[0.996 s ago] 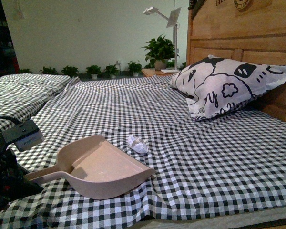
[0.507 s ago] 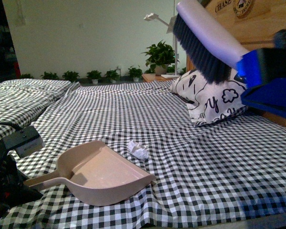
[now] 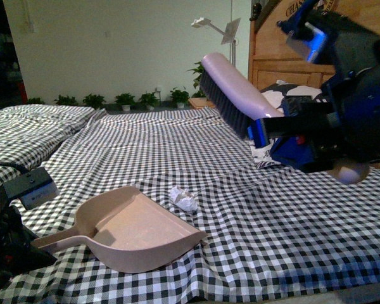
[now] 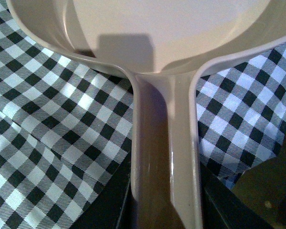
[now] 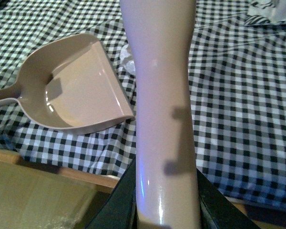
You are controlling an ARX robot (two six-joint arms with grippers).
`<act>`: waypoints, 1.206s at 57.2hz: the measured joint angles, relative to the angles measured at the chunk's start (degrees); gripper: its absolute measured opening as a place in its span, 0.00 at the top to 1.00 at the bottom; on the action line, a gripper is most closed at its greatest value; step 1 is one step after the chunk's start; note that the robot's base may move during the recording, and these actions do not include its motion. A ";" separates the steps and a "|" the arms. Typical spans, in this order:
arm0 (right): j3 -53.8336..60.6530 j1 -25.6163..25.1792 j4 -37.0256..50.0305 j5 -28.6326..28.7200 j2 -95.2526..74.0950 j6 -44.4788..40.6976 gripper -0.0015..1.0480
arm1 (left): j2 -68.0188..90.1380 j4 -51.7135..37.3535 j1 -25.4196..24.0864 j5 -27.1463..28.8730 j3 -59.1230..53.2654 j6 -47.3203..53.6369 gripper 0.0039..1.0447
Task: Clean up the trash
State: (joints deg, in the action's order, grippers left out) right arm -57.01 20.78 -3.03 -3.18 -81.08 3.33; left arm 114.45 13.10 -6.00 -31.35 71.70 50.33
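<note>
The trash, a small crumpled wad of white paper (image 3: 182, 197), lies on the checked bedsheet just beyond the open front edge of the pink dustpan (image 3: 136, 228). My left gripper (image 3: 25, 244) is shut on the dustpan's handle (image 4: 164, 157) at the bed's near left; the pan rests on the sheet. My right gripper (image 3: 272, 130) is shut on the brush (image 3: 231, 95), held in the air at the right, above and to the right of the wad, bristles pointing down. In the right wrist view the brush handle (image 5: 164, 109) hides most of the wad (image 5: 127, 58), beside the dustpan (image 5: 76, 86).
A black-and-white patterned pillow (image 3: 285, 95) lies behind my right arm against the wooden headboard (image 3: 272, 38). Potted plants (image 3: 123, 99) line the far wall and a white lamp (image 3: 212, 25) stands by the headboard. The bed's wooden front edge (image 5: 81, 174) runs below the sheet.
My right arm came into view from the upper right with the brush and has lowered and moved left, nearer the wad. The dustpan, wad and left gripper have stayed put.
</note>
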 joint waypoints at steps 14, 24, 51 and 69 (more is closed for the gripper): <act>-4.17 -0.83 2.60 -2.95 -10.14 -3.08 0.81 | 0.00 0.00 0.00 0.02 0.00 0.02 0.73; -7.06 -1.84 3.80 -3.98 -17.09 -4.52 0.81 | 0.00 0.00 0.00 0.02 0.00 0.02 0.73; -11.19 -3.37 7.78 -7.56 -30.05 -6.01 0.81 | 0.00 0.00 0.00 0.02 0.00 0.02 0.73; -14.08 -0.74 9.20 -9.77 -35.89 -6.19 0.81 | 0.00 0.00 0.00 0.02 0.00 0.02 0.73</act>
State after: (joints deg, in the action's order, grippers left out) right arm -71.09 20.03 6.17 -12.95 -116.97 -2.85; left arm 114.45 13.10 -6.00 -31.33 71.70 50.35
